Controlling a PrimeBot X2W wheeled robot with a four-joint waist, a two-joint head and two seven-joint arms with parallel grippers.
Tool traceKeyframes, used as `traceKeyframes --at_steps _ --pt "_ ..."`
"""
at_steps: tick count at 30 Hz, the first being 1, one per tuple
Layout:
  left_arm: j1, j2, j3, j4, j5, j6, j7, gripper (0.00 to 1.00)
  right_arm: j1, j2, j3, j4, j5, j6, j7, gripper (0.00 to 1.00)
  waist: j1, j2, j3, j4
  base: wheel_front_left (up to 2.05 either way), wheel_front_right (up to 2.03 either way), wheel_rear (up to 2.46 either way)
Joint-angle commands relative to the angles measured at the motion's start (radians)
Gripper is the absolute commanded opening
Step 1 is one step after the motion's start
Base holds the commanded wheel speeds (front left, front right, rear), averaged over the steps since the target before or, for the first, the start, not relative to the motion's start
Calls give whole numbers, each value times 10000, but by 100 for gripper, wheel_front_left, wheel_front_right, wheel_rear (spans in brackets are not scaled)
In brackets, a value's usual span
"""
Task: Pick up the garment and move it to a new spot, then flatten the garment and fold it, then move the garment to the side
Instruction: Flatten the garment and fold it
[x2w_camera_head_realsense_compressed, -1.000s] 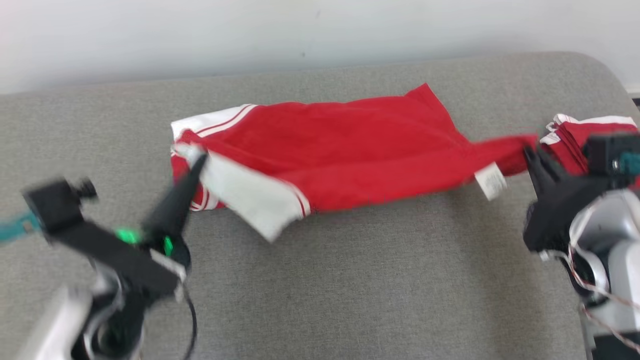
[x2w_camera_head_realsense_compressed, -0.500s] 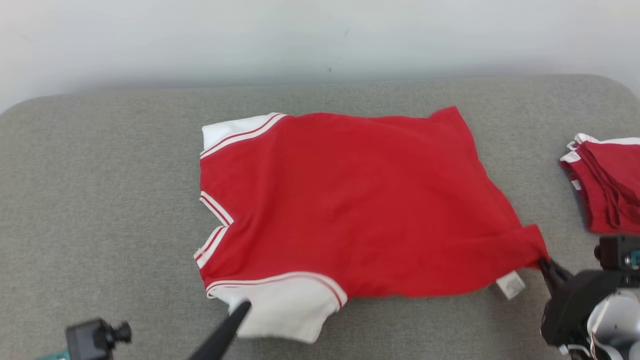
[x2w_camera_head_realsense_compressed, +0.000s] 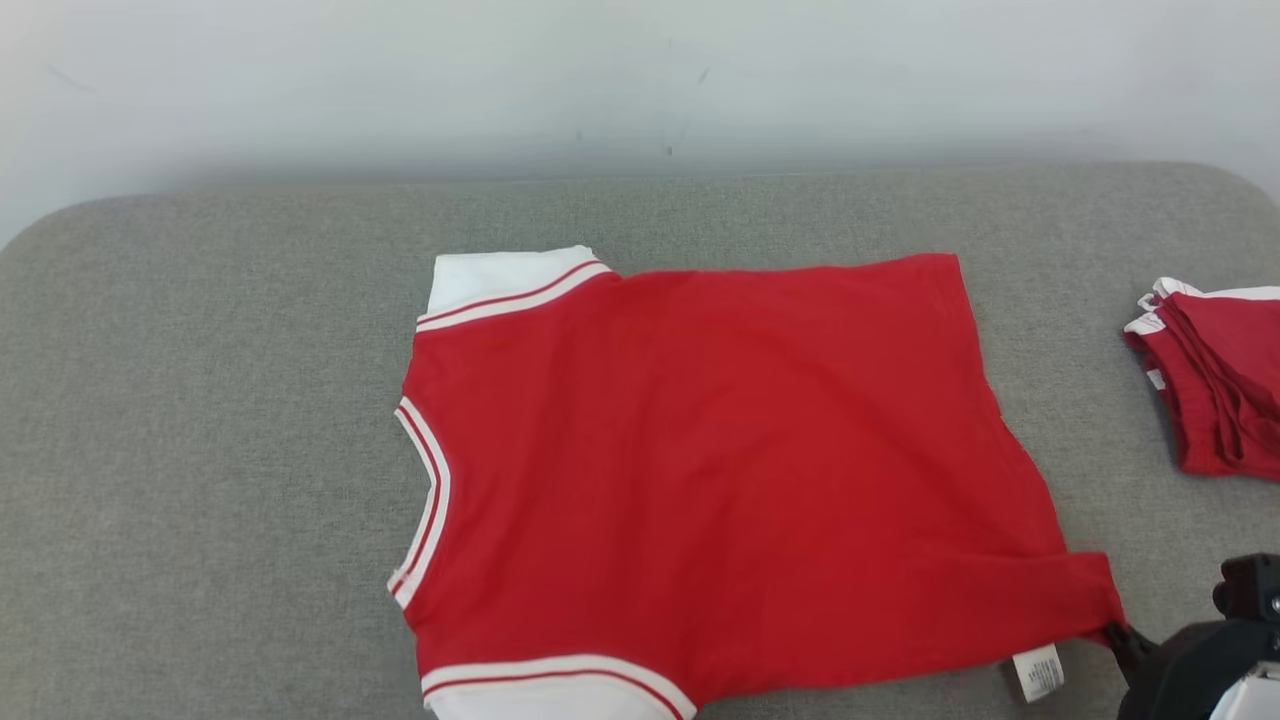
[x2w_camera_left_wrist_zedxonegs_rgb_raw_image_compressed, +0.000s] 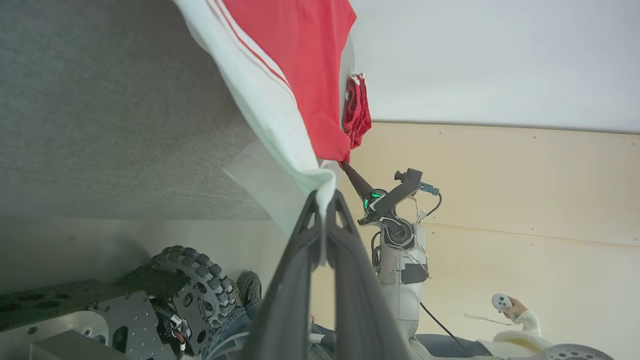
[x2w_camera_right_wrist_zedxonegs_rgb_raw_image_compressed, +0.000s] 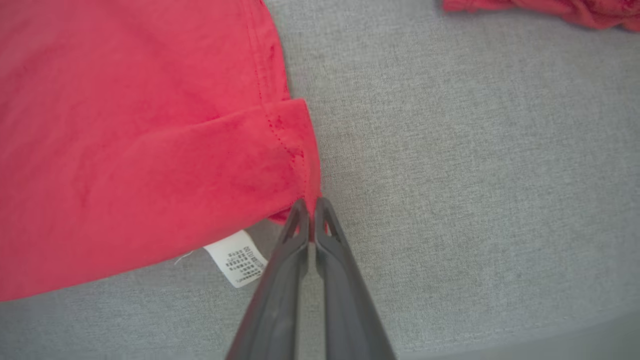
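The garment (x2w_camera_head_realsense_compressed: 720, 470) is a red shirt with white striped sleeves, spread flat on the grey padded surface (x2w_camera_head_realsense_compressed: 200, 400). My right gripper (x2w_camera_head_realsense_compressed: 1118, 634) is at the lower right, shut on the garment's near hem corner. The right wrist view shows that gripper (x2w_camera_right_wrist_zedxonegs_rgb_raw_image_compressed: 311, 210) pinching the red corner of the garment (x2w_camera_right_wrist_zedxonegs_rgb_raw_image_compressed: 125, 150) beside a white care label (x2w_camera_right_wrist_zedxonegs_rgb_raw_image_compressed: 235, 259). In the left wrist view my left gripper (x2w_camera_left_wrist_zedxonegs_rgb_raw_image_compressed: 325, 200) is shut on the white sleeve edge of the garment (x2w_camera_left_wrist_zedxonegs_rgb_raw_image_compressed: 295, 65), held just off the surface's near edge.
A stack of folded red garments (x2w_camera_head_realsense_compressed: 1215, 385) lies at the surface's right end. A pale wall runs behind the surface. The left wrist view takes in the robot's wheel (x2w_camera_left_wrist_zedxonegs_rgb_raw_image_compressed: 200, 285) and a person's hand with a controller (x2w_camera_left_wrist_zedxonegs_rgb_raw_image_compressed: 510, 305).
The garment went from a bunched strip stretched between both grippers to lying spread flat. Both grippers drew back toward the near edge, and the left one has left the head view. The camera shifted too.
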Motion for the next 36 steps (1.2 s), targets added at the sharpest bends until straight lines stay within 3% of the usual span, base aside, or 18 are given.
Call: traceKeyframes --at_steps 1,11,15,19,28,36 --pt "116 72 -1 -74 -116 9 36 0 144 74 -43 -42 67 -27 30 0 0 1 -11 0 0 0 0" --pt "617 296 -231 -230 -373 264 337 0 941 424 -352 -353 191 -27 471 0 0 1 -63 -60 0 0 0" --pt "315 61 86 -53 12 147 -134 0 854 542 -374 -439 301 -27 203 0 0 1 -24 -96 0 0 0" --pt "-506 -431 226 437 811 74 -697 0 577 571 -211 -309 403 -27 -322 0 0 1 51 -76 0 0 0" --pt "-3658 -2262 -55 3055 3235 137 -2158 0 -687 360 453 627 835 -27 -1824 0 0 1 548 -25 0 0 0" --pt "-5505 -3194 -170 4977 4666 -11 -3323 0 -1420 163 506 1349 666 -27 -2888 0 0 1 954 15 0 0 0"
